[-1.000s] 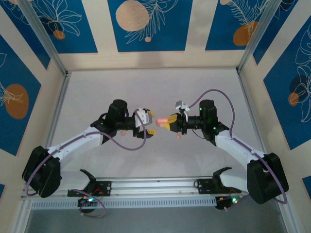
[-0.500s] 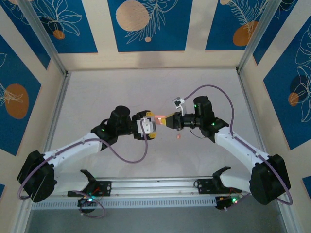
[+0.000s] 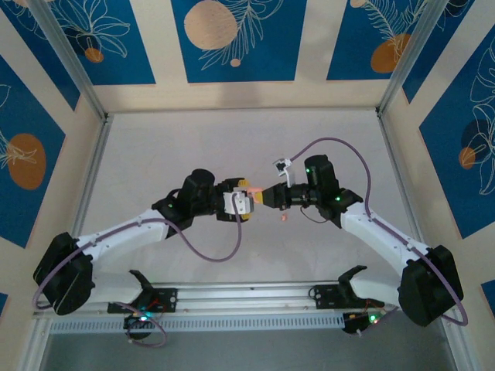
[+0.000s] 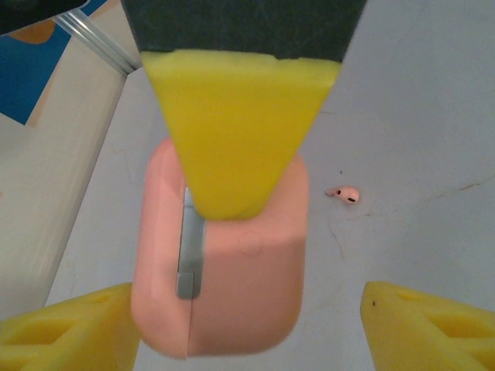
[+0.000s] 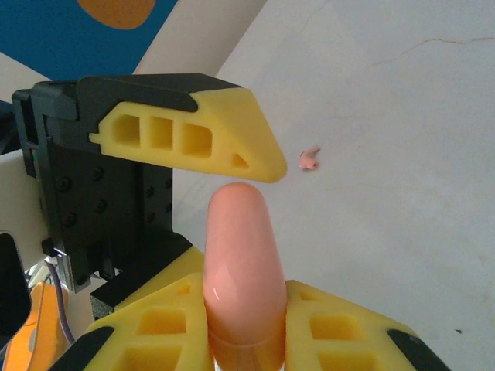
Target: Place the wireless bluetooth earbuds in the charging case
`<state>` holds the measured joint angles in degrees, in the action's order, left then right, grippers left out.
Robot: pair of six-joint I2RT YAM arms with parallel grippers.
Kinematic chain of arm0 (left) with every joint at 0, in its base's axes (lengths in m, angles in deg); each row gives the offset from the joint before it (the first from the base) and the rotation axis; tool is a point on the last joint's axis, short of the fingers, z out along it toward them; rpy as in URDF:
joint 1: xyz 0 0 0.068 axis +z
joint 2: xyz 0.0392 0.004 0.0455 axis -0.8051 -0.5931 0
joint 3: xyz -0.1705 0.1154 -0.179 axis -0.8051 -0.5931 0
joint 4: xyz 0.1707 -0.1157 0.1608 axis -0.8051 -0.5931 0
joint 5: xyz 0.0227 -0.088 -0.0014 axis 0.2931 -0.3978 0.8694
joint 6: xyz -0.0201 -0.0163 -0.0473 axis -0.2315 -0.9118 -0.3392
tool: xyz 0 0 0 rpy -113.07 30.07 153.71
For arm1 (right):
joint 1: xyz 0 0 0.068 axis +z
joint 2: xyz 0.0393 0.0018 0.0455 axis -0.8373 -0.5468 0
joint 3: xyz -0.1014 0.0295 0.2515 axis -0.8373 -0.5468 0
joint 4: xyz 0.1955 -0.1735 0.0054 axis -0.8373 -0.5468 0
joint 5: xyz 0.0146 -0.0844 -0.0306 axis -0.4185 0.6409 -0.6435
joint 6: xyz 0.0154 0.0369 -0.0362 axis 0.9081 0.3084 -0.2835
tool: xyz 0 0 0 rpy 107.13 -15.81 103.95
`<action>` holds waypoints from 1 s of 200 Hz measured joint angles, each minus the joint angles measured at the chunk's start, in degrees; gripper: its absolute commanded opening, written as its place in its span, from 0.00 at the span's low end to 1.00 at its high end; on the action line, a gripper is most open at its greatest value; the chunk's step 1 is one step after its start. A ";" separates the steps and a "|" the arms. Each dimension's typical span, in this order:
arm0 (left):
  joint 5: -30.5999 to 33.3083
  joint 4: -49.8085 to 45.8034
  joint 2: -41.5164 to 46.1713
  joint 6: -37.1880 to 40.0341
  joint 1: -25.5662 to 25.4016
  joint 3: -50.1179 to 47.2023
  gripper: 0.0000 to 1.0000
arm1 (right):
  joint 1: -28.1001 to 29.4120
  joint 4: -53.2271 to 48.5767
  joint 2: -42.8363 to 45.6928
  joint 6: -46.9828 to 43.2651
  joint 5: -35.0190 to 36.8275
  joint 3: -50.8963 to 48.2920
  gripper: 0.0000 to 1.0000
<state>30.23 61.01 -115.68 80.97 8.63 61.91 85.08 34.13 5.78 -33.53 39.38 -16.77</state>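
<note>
- Right wrist view: my right end effector (image 5: 246, 309) pinches the charging case (image 5: 238, 247) by its near end, held tight from both sides.
- Past that, the left end effector (image 4: 247, 332) stands spread around the case's free end, one finger (image 4: 69, 328) close beside it, the other well clear.
- Farther out, one pink earbud (image 5: 309, 159) lies on the counter (image 5: 402, 116), apart from the case.

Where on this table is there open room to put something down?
Bare: the far half of the table, between the back wall and the arms, and the strips beside each side rail. Crowded: the middle, where left hand and right hand meet at the pink case, one earbud lying just nearer.
</note>
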 measured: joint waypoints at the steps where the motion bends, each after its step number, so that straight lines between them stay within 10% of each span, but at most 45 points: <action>1: 0.00 0.00 -0.04 0.00 -0.02 0.07 0.72 | 0.02 0.00 0.00 -0.02 0.00 0.00 0.17; 41: 0.00 0.11 -0.92 0.00 -0.57 0.81 0.72 | 0.70 -0.02 0.00 0.48 0.00 0.00 0.17; 140: -0.04 0.48 -1.86 -0.42 -0.85 1.57 0.32 | 1.44 -0.02 -0.04 1.46 0.04 0.00 0.18; 200: -1.97 3.67 -1.84 -1.22 -0.90 1.29 0.27 | -2.14 1.77 2.27 3.74 -1.66 -1.14 0.73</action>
<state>28.26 64.69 -117.52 79.75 7.73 63.20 82.94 35.90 8.05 -29.79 37.72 -17.90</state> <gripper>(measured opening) 0.429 0.684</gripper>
